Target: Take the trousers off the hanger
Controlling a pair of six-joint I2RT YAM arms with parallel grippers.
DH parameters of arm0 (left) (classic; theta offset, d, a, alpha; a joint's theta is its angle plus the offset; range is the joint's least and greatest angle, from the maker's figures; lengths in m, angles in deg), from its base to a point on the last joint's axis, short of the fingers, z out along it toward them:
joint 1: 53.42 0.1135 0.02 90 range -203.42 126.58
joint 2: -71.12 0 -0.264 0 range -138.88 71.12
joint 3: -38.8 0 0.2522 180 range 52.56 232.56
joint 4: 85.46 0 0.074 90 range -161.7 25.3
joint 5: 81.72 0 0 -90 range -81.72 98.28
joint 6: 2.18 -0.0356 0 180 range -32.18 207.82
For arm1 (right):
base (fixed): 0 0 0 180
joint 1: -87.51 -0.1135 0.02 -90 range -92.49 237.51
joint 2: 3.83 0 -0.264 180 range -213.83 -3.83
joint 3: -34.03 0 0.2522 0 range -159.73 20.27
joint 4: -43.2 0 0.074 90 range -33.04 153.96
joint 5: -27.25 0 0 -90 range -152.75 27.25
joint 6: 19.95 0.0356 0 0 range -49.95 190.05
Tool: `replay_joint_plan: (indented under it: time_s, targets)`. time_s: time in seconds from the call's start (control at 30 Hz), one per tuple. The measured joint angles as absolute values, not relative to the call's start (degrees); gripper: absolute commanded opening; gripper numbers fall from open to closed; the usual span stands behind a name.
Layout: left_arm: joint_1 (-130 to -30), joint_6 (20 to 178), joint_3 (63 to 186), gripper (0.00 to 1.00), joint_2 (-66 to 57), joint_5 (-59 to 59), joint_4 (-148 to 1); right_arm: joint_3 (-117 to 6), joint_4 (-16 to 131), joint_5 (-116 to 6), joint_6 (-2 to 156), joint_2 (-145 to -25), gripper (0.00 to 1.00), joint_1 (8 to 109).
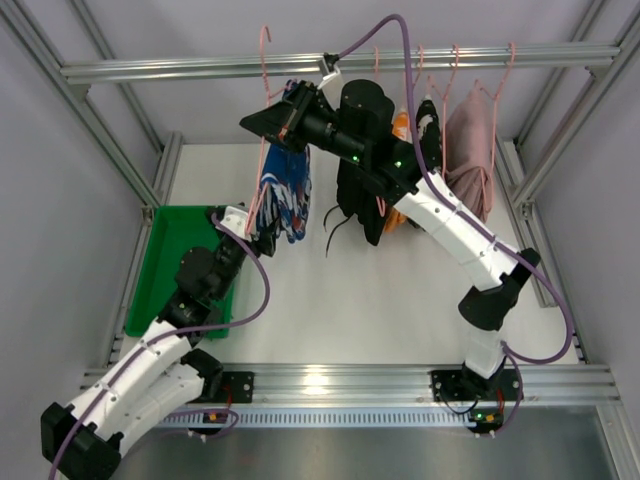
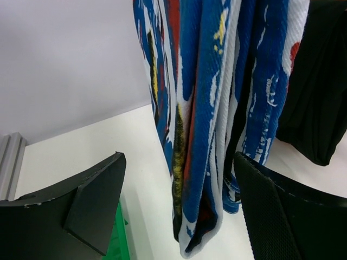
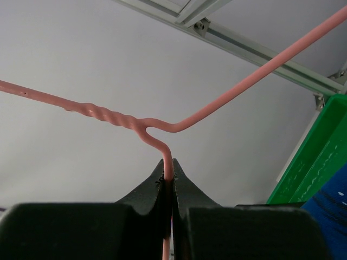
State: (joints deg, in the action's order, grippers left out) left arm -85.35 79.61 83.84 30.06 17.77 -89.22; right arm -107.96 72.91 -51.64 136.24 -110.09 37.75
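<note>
The blue printed trousers [image 1: 286, 192] hang folded over a pink hanger [image 1: 264, 60] held off the rail. My right gripper [image 1: 268, 122] is shut on that hanger's wire [image 3: 157, 132] just below its twisted neck, shown in the right wrist view [image 3: 168, 165]. My left gripper [image 1: 252, 232] is open at the trousers' lower end. In the left wrist view the blue cloth [image 2: 206, 108] hangs between the spread fingers [image 2: 92, 206], touching neither, with the gripper [image 2: 180, 160] around it. The black trousers [image 1: 360, 170] hang to the right, drawstrings [image 1: 335, 235] dangling; they also show in the left wrist view [image 2: 320, 97].
A green bin [image 1: 165, 270] sits on the table at the left, under the left arm. A pink garment [image 1: 470, 150] and an orange one [image 1: 400, 125] hang on further pink hangers to the right. The aluminium rail [image 1: 150, 70] crosses the back.
</note>
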Motion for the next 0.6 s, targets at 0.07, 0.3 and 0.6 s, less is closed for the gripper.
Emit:
replay_joint_plan:
  time_s: [0.07,0.3,0.6]
  targets:
    - [-85.35,79.66,84.0,0.81,29.01,18.15,-89.26,-107.76,72.86,-51.59,136.24,-110.09,0.0,37.75]
    - [-85.35,79.68,84.19,0.79,28.49,19.94,-89.5,-106.38,72.93,-51.22,136.24,-109.89,0.0,37.75]
    - [-85.35,80.49,84.17,0.8,31.5,19.98,-89.44,-106.12,72.86,-51.09,136.2,-109.87,0.0,37.8]
